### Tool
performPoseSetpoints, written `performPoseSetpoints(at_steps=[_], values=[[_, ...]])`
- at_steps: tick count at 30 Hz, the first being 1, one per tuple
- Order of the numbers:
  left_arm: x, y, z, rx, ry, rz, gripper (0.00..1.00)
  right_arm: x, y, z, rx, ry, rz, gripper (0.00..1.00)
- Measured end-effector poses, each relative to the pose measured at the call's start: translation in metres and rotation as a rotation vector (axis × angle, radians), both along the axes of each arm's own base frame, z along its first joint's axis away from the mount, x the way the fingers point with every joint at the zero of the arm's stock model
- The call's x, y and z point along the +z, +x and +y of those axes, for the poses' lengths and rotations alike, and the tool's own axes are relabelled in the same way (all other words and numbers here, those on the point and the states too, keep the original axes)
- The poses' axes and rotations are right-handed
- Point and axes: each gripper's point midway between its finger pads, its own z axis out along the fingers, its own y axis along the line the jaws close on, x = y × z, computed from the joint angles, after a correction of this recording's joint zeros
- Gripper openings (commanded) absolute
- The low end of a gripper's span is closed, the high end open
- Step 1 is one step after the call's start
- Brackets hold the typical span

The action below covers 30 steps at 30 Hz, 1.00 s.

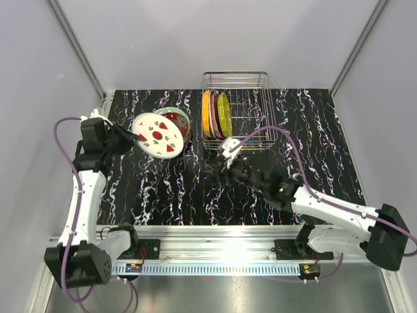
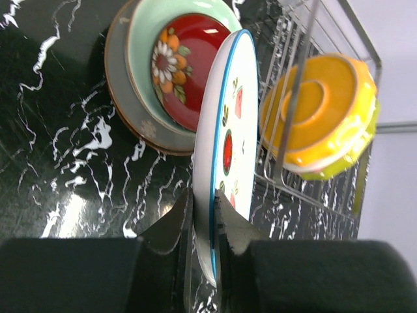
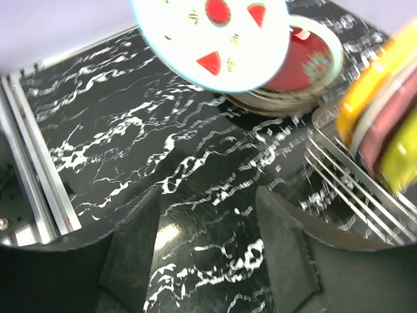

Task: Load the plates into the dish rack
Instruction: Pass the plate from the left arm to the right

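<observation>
the plates are found in three places, is that right? (one)

yes. three are stood upright at the left end of the dish rack, on the far side of the tabletop: the orange plate, the pink plate and the yellow-green plate. a stack topped by the red floral plate is seen lying to the left of the rack. the white plate is held tilted above that stack. (two)

how is it held? (one)

it is pinched at its rim by the left gripper, which is clenched on one narrow edge only. the right gripper is seen spread and empty, high over the tabletop on the near side of the rack. (two)

what could go wrong from here? (one)

with so small a bite, the plate could be swung or slipped between the jaws and dropped onto the stack, where something might be chipped. the free slots are judged to lie to the right of the three racked plates, so the rim could be knocked against the rack's wires or the orange plate on the way across. the racked plates might then be toppled. if a slot is missed, the plate would be laid across the dividers. the right gripper is also placed close to the likely path, so a collision is to be feared. (two)
</observation>
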Motion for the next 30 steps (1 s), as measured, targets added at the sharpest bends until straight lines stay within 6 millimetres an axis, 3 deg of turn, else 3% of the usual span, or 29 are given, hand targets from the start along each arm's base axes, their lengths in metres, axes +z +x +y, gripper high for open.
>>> performPoseSetpoints(at_steps=[3, 11, 17, 22, 26, 30], values=[[0.000, -0.017, -0.008, -0.027, -0.014, -0.012, 0.00, -0.001, -0.015, 0.024, 0.048, -0.061, -0.083, 0.75], [-0.030, -0.059, -0.030, -0.109, -0.087, 0.077, 0.00, -0.024, -0.045, 0.085, 0.130, -0.270, -0.295, 0.82], [-0.025, -0.072, -0.039, -0.147, -0.115, 0.061, 0.00, -0.052, -0.044, 0.109, 0.137, -0.379, -0.342, 0.82], [-0.014, -0.080, -0.047, -0.177, -0.151, 0.032, 0.00, -0.056, -0.035, 0.122, 0.111, -0.413, -0.365, 0.81], [-0.007, -0.085, -0.053, -0.198, -0.185, 0.017, 0.00, -0.051, -0.019, 0.135, 0.047, -0.439, -0.409, 0.67], [-0.008, -0.091, -0.058, -0.214, -0.220, 0.019, 0.00, -0.052, -0.007, 0.141, -0.029, -0.493, -0.472, 0.41]])
